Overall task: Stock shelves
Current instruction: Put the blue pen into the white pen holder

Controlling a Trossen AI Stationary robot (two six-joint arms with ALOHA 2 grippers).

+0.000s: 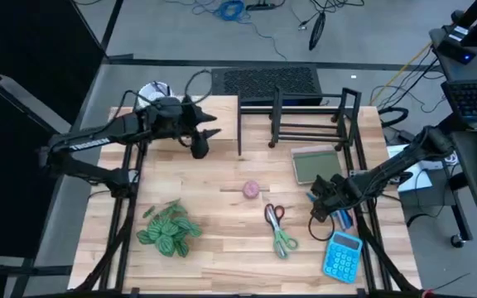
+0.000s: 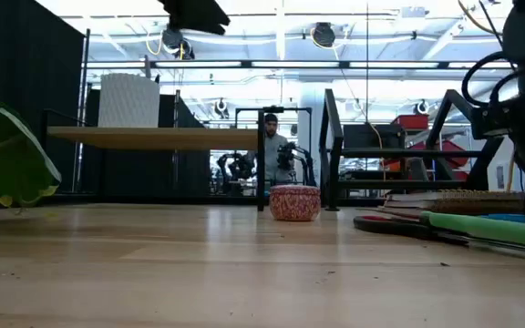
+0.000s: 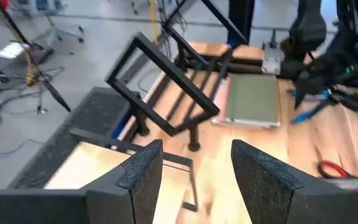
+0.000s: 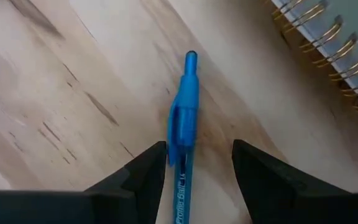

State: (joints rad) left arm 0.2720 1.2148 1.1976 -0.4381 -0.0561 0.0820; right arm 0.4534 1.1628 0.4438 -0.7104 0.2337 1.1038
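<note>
The right gripper (image 4: 194, 171) hung spread astride a slim blue plastic pen (image 4: 183, 130) beside the spiral-bound green notebook (image 1: 316, 164); light and slippery, it likely wanted a mid-barrel pinch. The left gripper (image 3: 194, 174), also spread, hovered near the black wire-frame rack (image 1: 305, 116) and pale-wood riser shelf (image 1: 168, 153).

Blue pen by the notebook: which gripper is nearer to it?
Right. The right gripper sits directly over the blue pen, open fingers straddling it. The left gripper is across the table by the wooden shelf.
</note>
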